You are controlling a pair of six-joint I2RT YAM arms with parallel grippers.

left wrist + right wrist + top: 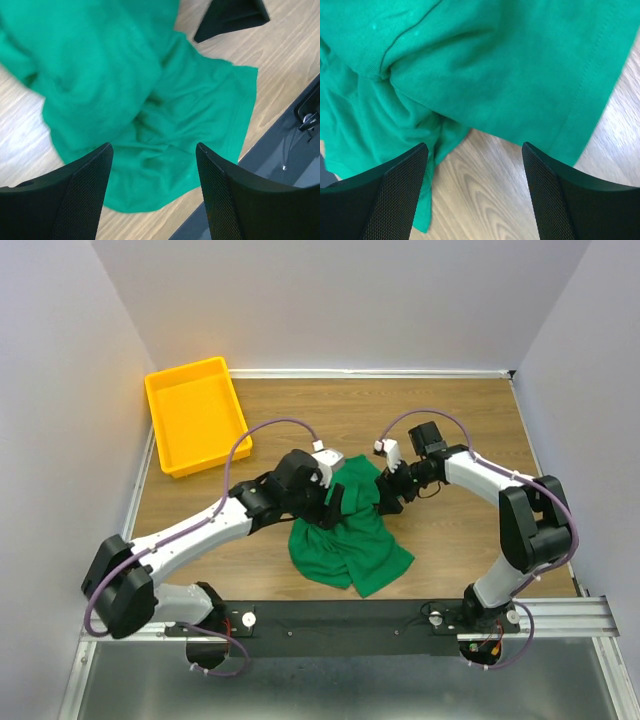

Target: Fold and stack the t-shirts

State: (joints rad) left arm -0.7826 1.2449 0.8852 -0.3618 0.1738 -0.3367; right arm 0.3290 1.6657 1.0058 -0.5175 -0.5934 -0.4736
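We are at the very start of the job, because the green t-shirt (350,540) is not folded yet. It lies in a crumpled heap on the wooden table (450,420), near the middle and toward the near edge. It is well apart from the yellow tray (195,420) in the far left corner. Our left claw (154,150) hangs over the left side of the heap, and our right claw (474,147) hangs over its far right edge. Both claws are wide open and neither one holds anything. We see only cloth and wood between the fingers. We think the next move is to pinch two edges or corners of the shirt and pull it out flat, because we cannot fold a lump. That calls for each claw to go down and catch just a little cloth. We count one t-shirt, one tray and two claws. We see no second shirt to stack.
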